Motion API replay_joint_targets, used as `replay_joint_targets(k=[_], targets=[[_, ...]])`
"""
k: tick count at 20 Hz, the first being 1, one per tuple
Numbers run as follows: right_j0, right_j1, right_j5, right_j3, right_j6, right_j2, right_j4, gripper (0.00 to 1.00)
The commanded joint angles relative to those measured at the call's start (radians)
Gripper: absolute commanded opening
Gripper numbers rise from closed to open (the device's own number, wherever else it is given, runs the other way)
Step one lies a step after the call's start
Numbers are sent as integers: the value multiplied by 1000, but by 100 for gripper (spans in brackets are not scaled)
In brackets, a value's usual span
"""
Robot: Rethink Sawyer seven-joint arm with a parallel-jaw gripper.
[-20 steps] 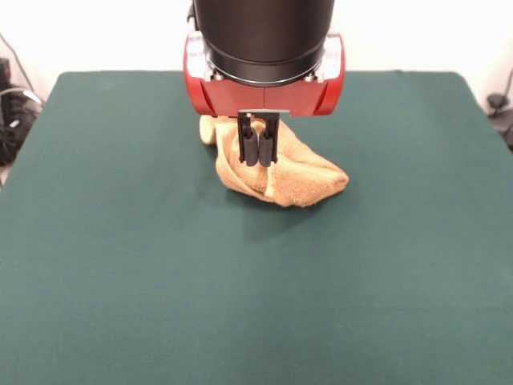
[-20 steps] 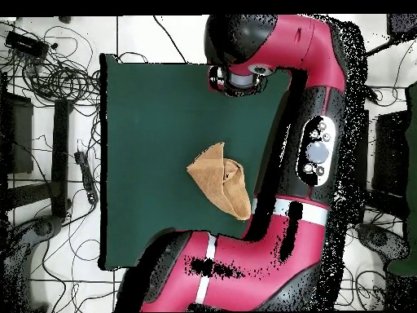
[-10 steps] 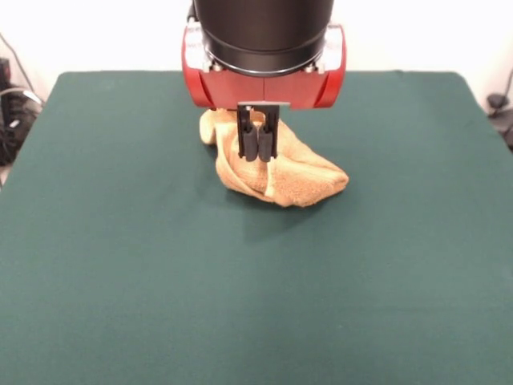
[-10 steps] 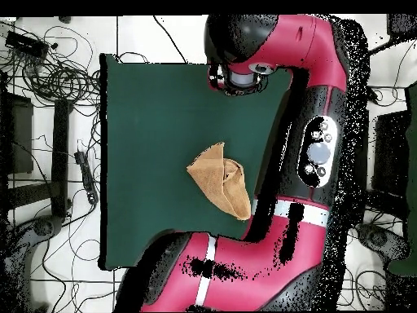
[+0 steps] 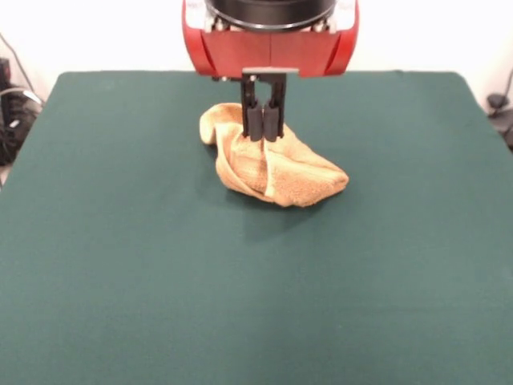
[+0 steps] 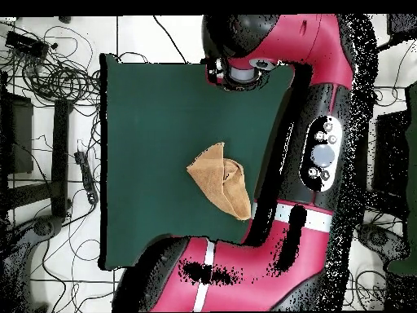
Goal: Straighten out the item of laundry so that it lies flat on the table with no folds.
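Note:
The golden yellow-orange towel [image 5: 280,172] lies crumpled and folded over itself on the dark green table [image 5: 120,257], a little behind its middle. In the overhead view the towel [image 6: 221,186] shows as a folded wedge near the table's [image 6: 147,122] right side. My gripper [image 5: 263,135] hangs from the red wrist high over the table's near edge, with its two black fingers pressed together and nothing between them. It does not hold the towel. In the overhead view the wrist [image 6: 243,69] covers the gripper.
The red arm [image 6: 322,155] runs along the table's right side and bottom in the overhead view. Cables and gear [image 6: 49,65] lie on the floor off the table's left edge. Dark equipment [image 5: 10,112] stands at the front view's left edge.
The gripper and wrist have risen straight up in the front view. The towel has kept its shape and place.

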Motion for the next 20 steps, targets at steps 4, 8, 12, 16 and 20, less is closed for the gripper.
replay_joint_targets(k=[4,8,12,16,20], targets=[[45,-14,27,124,246,46,41,0],[43,-6,27,112,227,44,41,0],[42,-15,15,130,220,42,40,0],[40,-13,9,134,214,41,37,0],[34,-26,-49,195,207,39,32,0]])
